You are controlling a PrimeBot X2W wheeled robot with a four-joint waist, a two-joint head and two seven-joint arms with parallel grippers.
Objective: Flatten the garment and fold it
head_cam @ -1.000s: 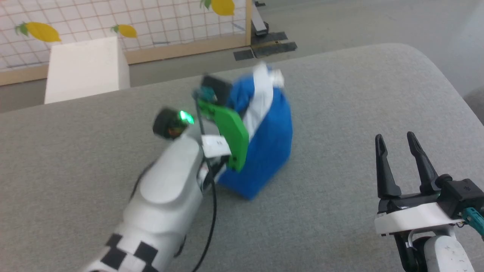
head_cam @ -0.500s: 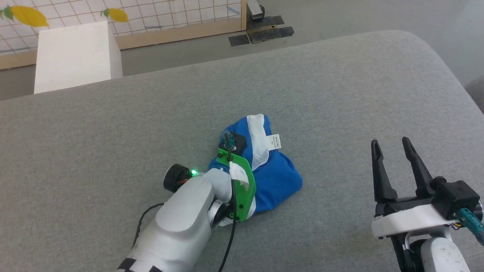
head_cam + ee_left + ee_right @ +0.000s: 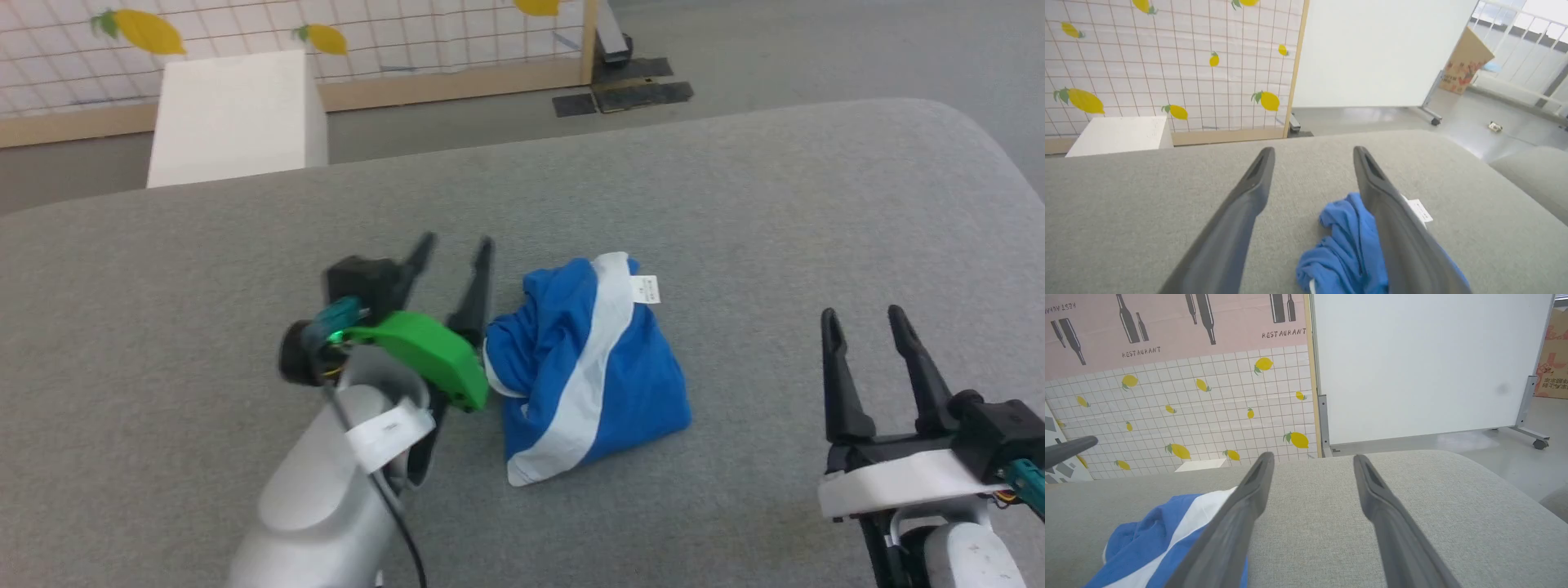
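The garment (image 3: 588,371) lies crumpled in a heap on the grey padded table (image 3: 735,204); it is royal blue with a wide white stripe and a small white tag (image 3: 647,288). My left gripper (image 3: 453,249) stands open just left of the heap, holding nothing. From the left wrist view the garment (image 3: 1343,253) sits low and right, partly behind the right finger, and the left gripper (image 3: 1312,153) spreads wide. At the lower right my right gripper (image 3: 864,317) is open and empty, well clear of the cloth. The right wrist view has the garment (image 3: 1159,539) at lower left, beyond the open right gripper (image 3: 1312,457).
A white box (image 3: 237,114) stands past the table's far edge, in front of a tiled partition with lemon prints (image 3: 408,33). Dark floor plates (image 3: 624,94) lie beyond. A white board on wheels (image 3: 1421,363) stands behind the table. The table's right corner is rounded.
My left gripper let go of the garment and opened, drawing back to its left side; the cloth dropped from a lifted bundle into a heap. The head camera shifted.
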